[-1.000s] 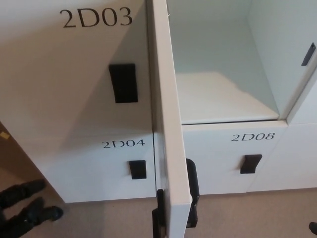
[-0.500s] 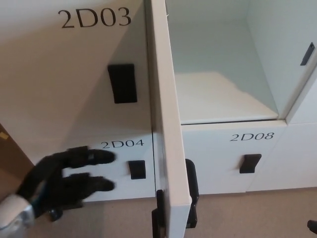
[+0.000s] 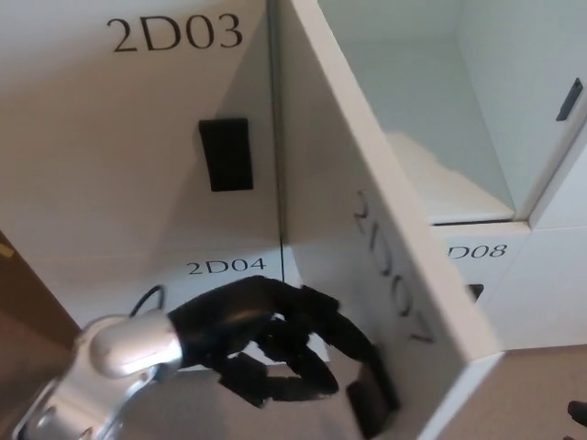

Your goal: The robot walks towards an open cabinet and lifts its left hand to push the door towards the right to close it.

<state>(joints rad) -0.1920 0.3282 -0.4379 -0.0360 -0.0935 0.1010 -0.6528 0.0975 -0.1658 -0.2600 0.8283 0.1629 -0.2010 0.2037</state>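
Label 2D08 [image 3: 477, 251] half hidden behind door [image 3: 385, 229]

"2D03", "2D04" on cabinet doors [image 3: 138, 137]

White cabinet door [image 3: 385, 238], half open

The open cabinet door [image 3: 385, 247] runs from twelve o'clock down to five o'clock, between locker 2D03 [image 3: 138, 137] at ten o'clock and the open compartment [image 3: 440, 137] at one o'clock. The left hand [image 3: 275, 344] lies at six o'clock, against the door's lower face, before locker 2D04 [image 3: 229, 268]. Locker 2D08 [image 3: 481, 252] sits behind the door at four o'clock.
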